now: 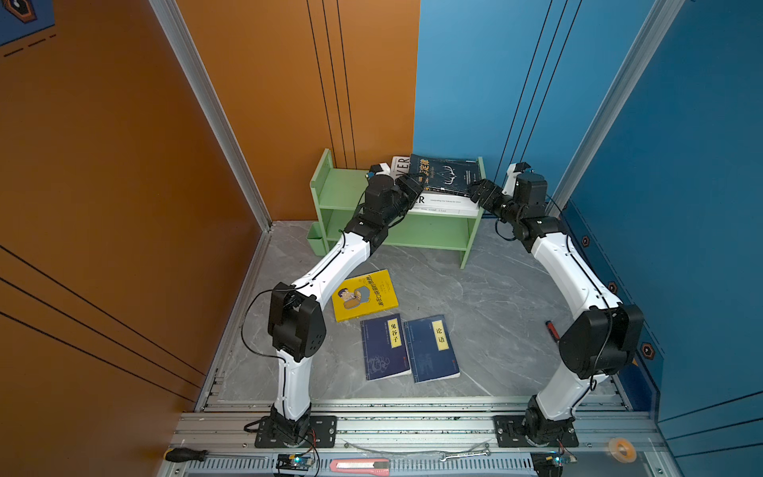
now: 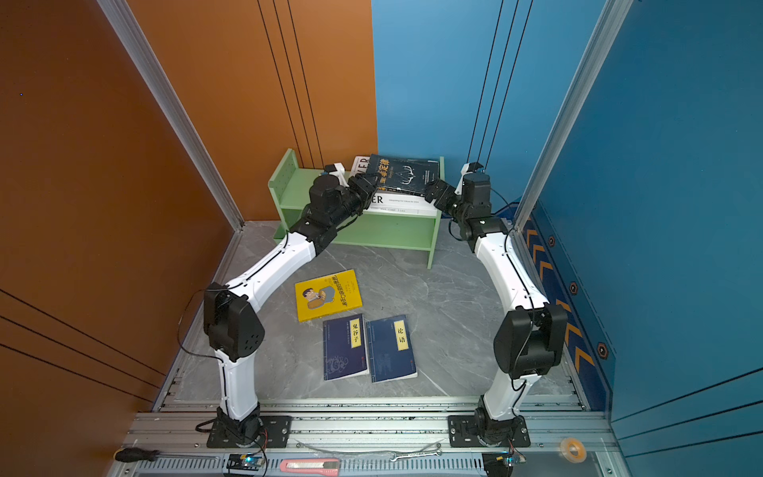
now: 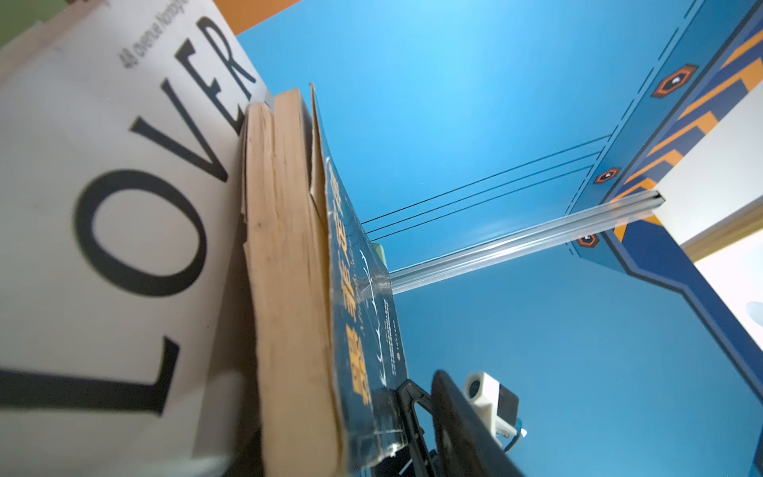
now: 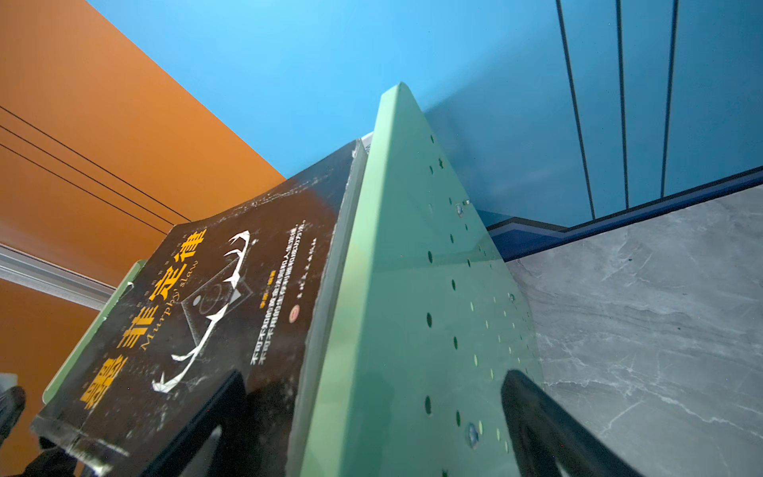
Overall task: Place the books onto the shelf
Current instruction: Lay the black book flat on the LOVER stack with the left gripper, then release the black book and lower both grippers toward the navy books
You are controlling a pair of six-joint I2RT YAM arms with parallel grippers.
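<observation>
The pale green shelf stands at the back of the table. Its top tier carries a white "LOVER" book, a white black-barred book, and a black book with yellow characters on top. My left gripper is at the black book's left edge, open; one finger shows just off the cover, the other is hidden. My right gripper stands open, straddling the shelf's holed side panel and the black book. A yellow cartoon book and two navy books lie flat on the table.
A small green cup hangs on the shelf's left side. Orange and blue walls stand close behind the shelf. A red-handled tool lies by the right arm. On the front rail are a screwdriver, pink knife, wrench and tape roll.
</observation>
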